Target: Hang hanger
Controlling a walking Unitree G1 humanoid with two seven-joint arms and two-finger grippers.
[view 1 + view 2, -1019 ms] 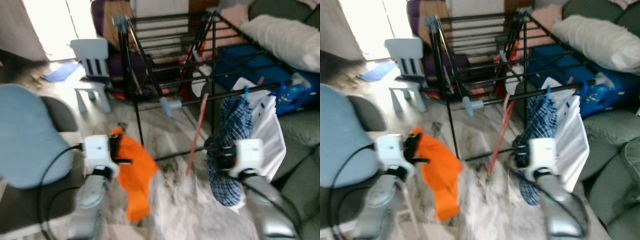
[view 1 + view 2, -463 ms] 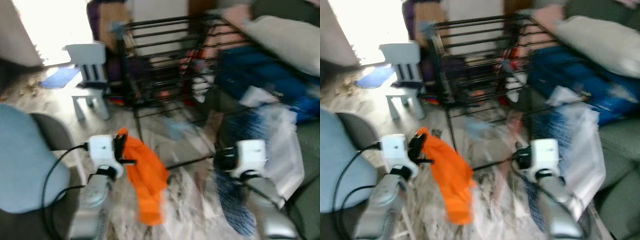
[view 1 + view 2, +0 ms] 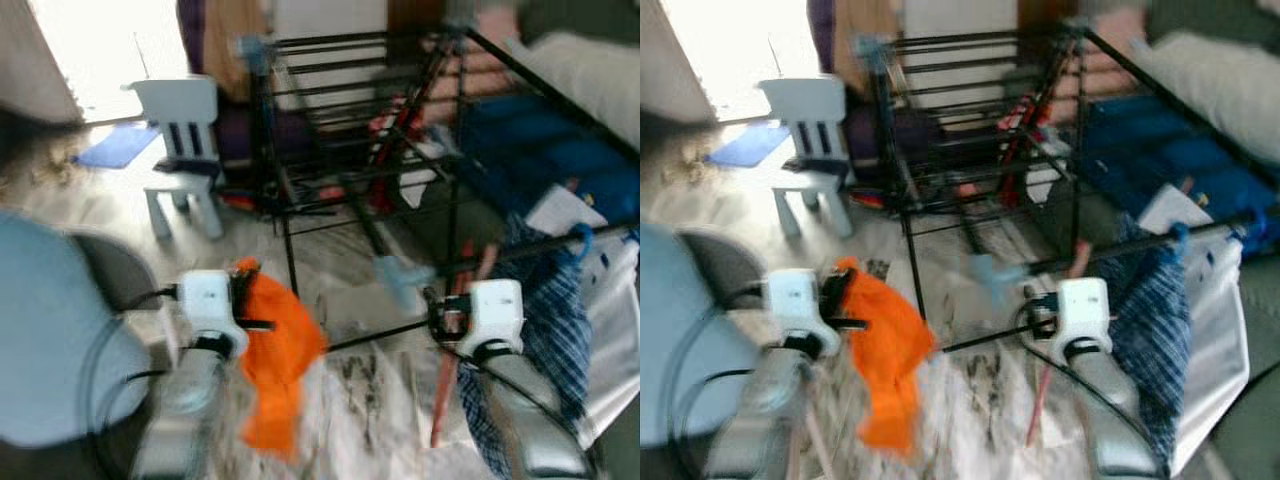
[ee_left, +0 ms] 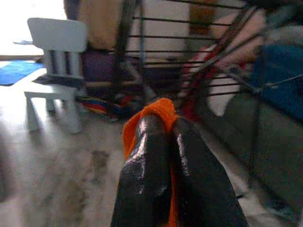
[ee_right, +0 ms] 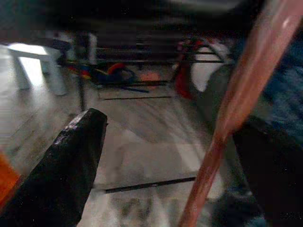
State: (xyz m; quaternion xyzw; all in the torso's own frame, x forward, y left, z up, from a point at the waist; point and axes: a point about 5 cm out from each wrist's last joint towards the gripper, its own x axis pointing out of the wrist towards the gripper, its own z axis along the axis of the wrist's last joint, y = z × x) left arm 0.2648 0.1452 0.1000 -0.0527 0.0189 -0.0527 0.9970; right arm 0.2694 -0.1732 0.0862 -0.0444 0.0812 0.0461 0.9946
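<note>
Both silver arms reach forward from the bottom of the head views, bent at the elbow, each ending in a white wrist block with black cable looping back along the forearm. The left gripper (image 4: 163,137) sits low on the robot's left, its two black fingers (image 4: 147,165) pressed together side by side, with a fold of orange cloth (image 3: 275,350) pinched between their tips. The right gripper (image 5: 175,156) is held at about the same height on the robot's right, its fingers (image 5: 71,165) spread wide apart, with a pinkish rod (image 5: 246,90) running between them; whether either finger touches it cannot be told.
</note>
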